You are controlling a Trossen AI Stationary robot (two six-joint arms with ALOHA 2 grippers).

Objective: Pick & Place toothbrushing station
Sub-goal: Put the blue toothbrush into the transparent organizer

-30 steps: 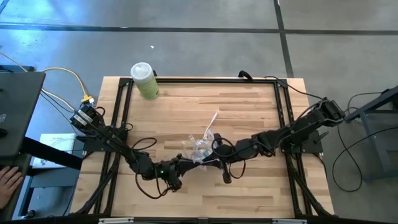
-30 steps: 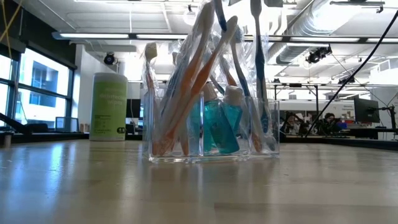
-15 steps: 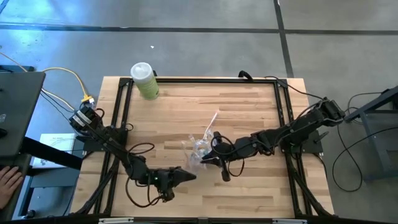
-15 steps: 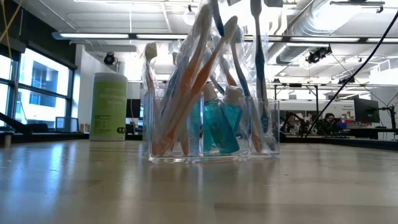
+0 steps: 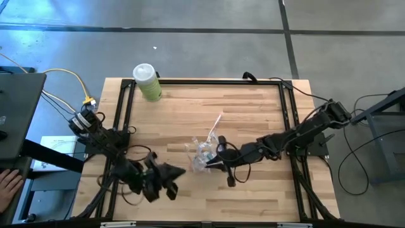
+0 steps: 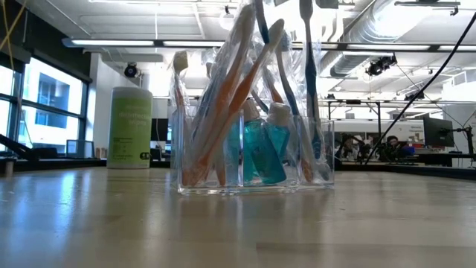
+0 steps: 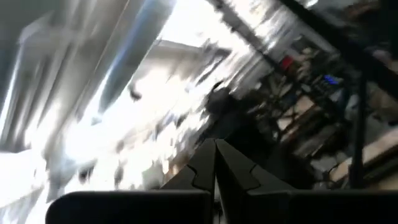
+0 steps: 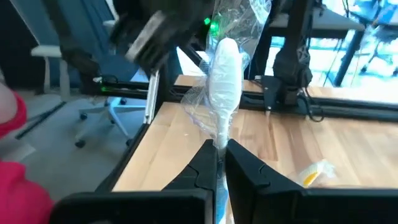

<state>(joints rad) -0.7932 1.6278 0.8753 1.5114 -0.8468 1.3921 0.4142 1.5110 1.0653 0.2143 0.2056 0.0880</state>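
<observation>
The toothbrushing station's see-through holder [image 5: 202, 152] [image 6: 253, 156] stands on its flat base near the table's middle. It holds several wrapped toothbrushes and two teal bottles. My right gripper [image 5: 210, 163] [image 8: 219, 149] is right beside it on the near right, shut on a wrapped white toothbrush [image 8: 224, 74]. Left of the holder, my left gripper [image 5: 182, 171] [image 7: 216, 149] is shut on nothing and points up into the room. Neither gripper shows in the low view. My right gripper pinches the wrapped toothbrush's thin shaft [image 8: 219, 140], just below the white head, between its two fingers. The fingers come nearly level from the table's right. The toothbrush stands upright with its head above the fingertips. The fingers hide its lower end.
A light-green bottle with a white cap [image 5: 147, 82] [image 6: 129, 128] stands at the table's far left corner. A pinkish wrapped stick [image 5: 217, 121] [image 8: 314, 171] leans out of the holder toward the table's far side. A black frame [image 5: 202, 81] runs round the table's edges.
My left gripper has drawn back from the holder toward the table's left and near edges, rising a little. It has rolled about its own line and tipped upward, staying shut. The holder and its toothbrushes have not moved.
</observation>
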